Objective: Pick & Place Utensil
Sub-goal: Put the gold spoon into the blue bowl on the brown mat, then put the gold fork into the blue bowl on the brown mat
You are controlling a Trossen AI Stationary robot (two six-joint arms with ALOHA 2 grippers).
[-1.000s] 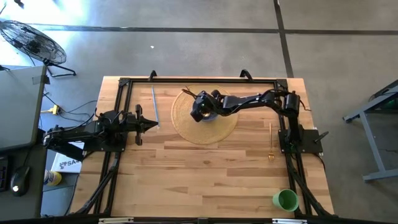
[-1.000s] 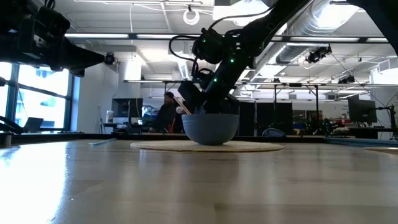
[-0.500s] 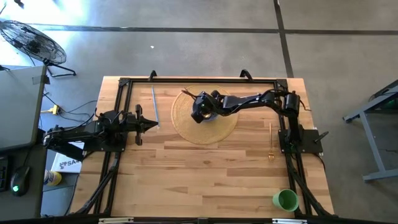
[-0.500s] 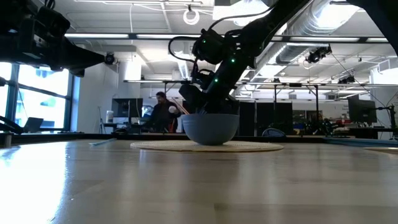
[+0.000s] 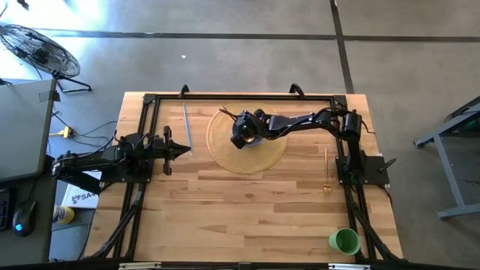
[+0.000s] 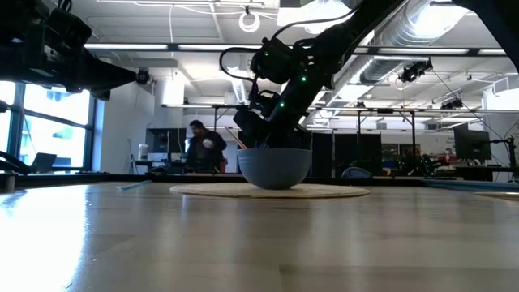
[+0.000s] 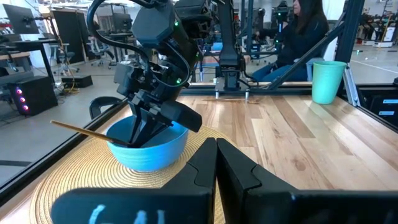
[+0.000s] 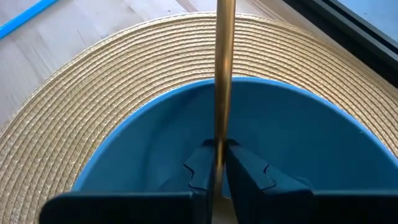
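right gripper [image 8: 216, 163] fingers clamp gold utensil [image 8: 224, 68] inside blue bowl [image 8: 149, 143].

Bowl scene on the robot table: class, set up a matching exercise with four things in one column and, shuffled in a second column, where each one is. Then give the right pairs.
Things:
1. blue bowl
2. green cup
3. gold utensil
4. left gripper

Places:
A. near corner of the table on the right arm's side
B. pinched in the right gripper, leaning over the bowl's rim
C. on the round woven placemat
D. waiting at the table's left edge, away from the mat

Pairs: 1-C, 2-A, 3-B, 4-D
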